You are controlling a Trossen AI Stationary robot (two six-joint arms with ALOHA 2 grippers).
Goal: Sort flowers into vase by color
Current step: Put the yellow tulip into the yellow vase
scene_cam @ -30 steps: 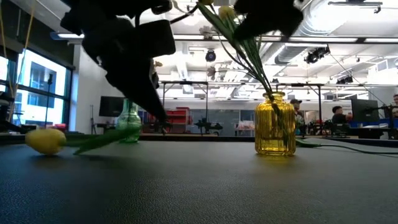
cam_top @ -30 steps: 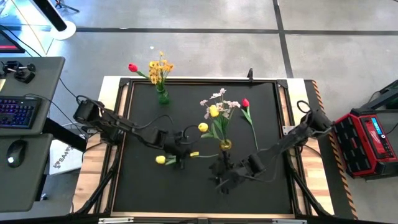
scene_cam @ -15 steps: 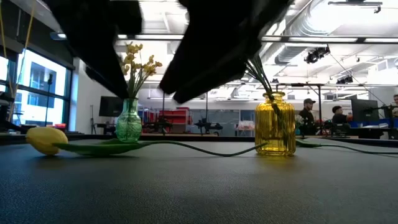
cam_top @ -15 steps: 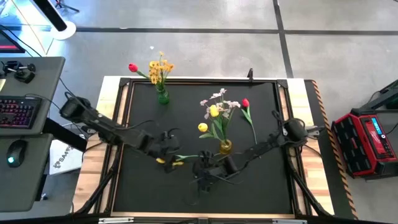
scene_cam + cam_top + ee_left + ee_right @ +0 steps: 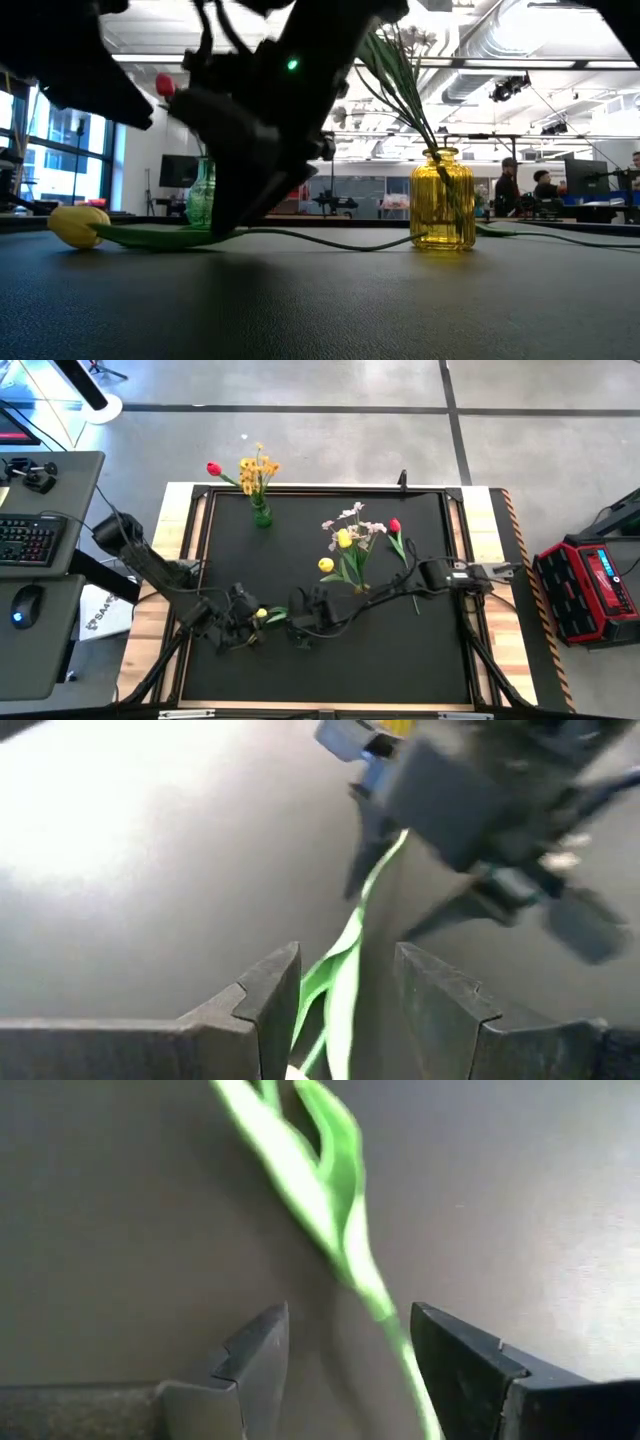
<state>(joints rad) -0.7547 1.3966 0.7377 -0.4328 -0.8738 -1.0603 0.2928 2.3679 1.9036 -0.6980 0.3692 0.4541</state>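
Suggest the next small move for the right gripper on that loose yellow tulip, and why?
Probably close the right gripper on the stem. Its fingers stand open with the green stem running between them, and the yellow tulip lies flat on the table, not yet in the yellow vase. The left gripper, also open, straddles the same stem, so it should likely hold off.

You had a black mat inside a pale wood table frame. The loose tulip was yellow with a bright green stem and leaf. The right vase was ribbed yellow glass, the far one green glass. That green one held 1 red bloom and an orange-yellow sprig. The yellow vase had 2 yellow tulips plus a pale pink-white sprig. Another red flower lay on the mat. Both arms were dark, fingers grey-black.
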